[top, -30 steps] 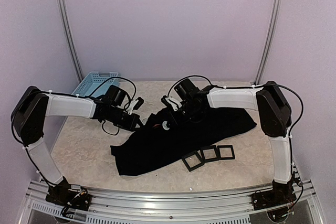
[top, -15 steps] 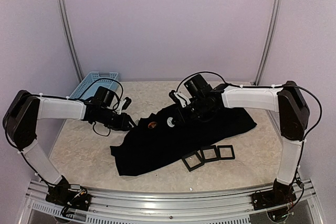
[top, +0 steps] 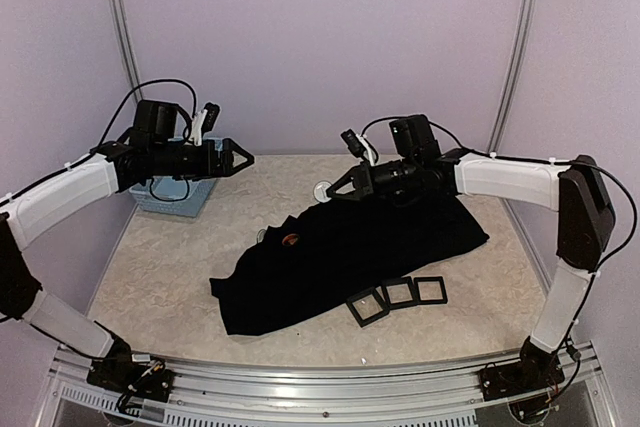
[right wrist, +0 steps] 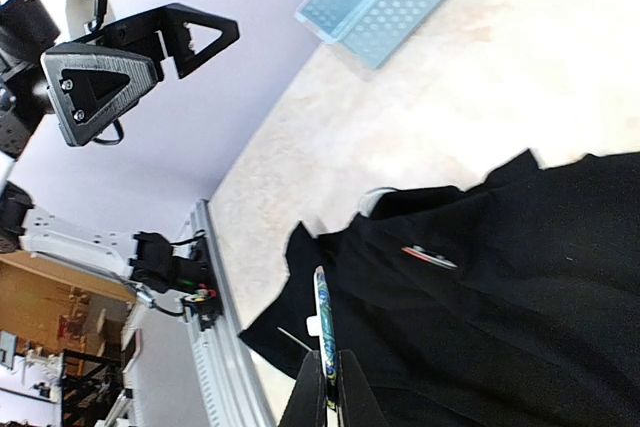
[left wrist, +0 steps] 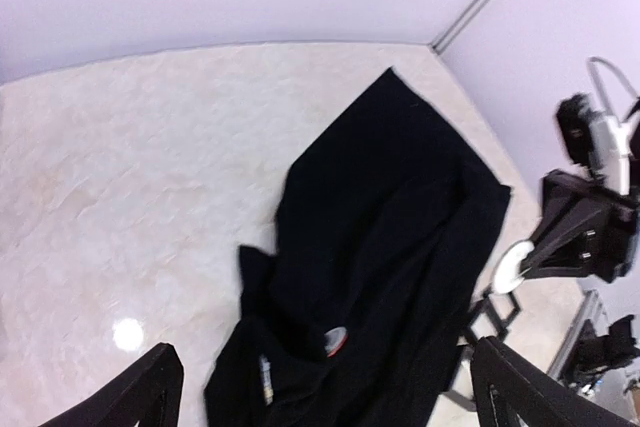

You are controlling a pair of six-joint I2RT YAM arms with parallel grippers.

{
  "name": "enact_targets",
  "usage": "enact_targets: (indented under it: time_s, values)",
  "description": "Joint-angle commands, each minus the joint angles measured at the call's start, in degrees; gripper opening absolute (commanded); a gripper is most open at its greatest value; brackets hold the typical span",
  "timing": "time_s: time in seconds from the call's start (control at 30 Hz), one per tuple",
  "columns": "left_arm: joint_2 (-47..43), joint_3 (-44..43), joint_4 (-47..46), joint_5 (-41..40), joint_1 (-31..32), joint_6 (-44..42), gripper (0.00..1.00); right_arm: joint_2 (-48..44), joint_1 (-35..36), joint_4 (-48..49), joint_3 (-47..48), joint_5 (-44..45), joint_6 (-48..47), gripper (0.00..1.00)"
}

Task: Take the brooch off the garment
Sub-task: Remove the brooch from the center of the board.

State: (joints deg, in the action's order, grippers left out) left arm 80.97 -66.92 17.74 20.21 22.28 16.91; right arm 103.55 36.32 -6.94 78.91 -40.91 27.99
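- Brooch [top: 325, 189] first: we are pinching this white disc by its edge in the right jaws, which are pressing together on it. We are holding it in the air just beyond the garment's far edge, apart from the cloth.
- We are holding the left jaws spread wide, raised near the basket [top: 172, 195].
- We are seeing the garment [top: 350, 252] lying crumpled on the worktop [top: 160, 267], a small round badge [top: 291, 240] sitting on it.
- We are seeing three black frames [top: 400, 294] lying in a row at its near edge.

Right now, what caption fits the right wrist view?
The right end effector holds the brooch edge-on, free of the black garment.
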Motion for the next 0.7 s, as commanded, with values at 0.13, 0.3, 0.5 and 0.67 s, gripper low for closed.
enact_targets:
  time_s: [0.13,0.3,0.5,0.67]
  values:
    - [0.2,-2.84,-2.41,29.97,0.07,5.87,0.97,-1.04,1.27,9.67,2.63,-13.84,7.87,0.0]
    - [1.73,-3.58,-3.38,38.2,2.05,7.64,0.96,-0.66,2.41,7.33,4.49,-15.48,7.08,0.0]
    - [4.97,-5.4,-1.17,41.64,5.12,7.46,0.86,0.66,4.18,7.38,6.8,-17.49,7.63,0.0]
    - [7.07,-6.79,-0.62,42.45,6.42,7.73,0.72,1.36,4.89,7.64,7.49,-18.98,8.05,0.0]
